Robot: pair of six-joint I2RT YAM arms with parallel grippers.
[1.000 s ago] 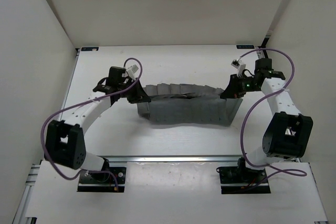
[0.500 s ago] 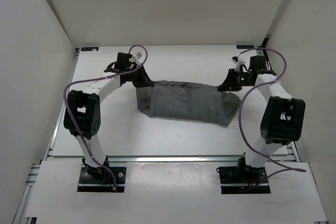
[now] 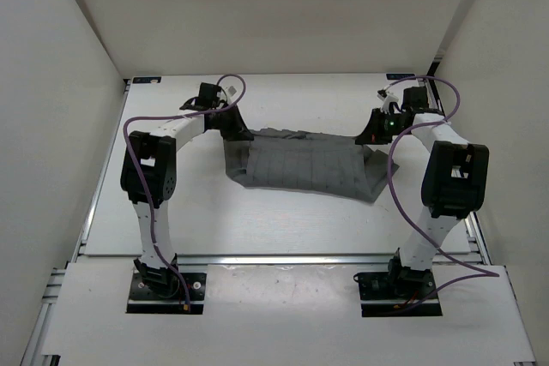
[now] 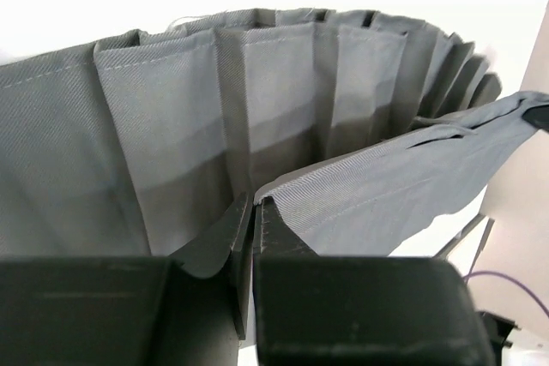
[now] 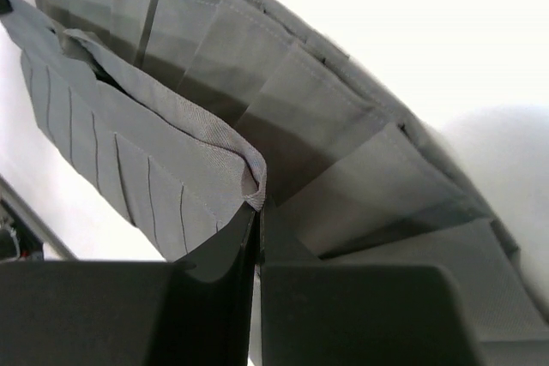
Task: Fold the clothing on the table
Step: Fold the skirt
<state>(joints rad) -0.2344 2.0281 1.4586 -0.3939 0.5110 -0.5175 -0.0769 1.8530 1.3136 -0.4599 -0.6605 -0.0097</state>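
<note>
White walls ring the flat white surface (image 3: 283, 220), where left jaws and right jaws each pinch a far corner of the pleated mid-grey fabric garment (image 3: 300, 165).

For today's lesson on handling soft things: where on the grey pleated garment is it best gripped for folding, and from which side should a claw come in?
Grip the thin stitched edge at its two far corners, one claw from each outer side. The clothing is wide and limp. The left claw and right claw pinch there, which holds it spread.
</note>
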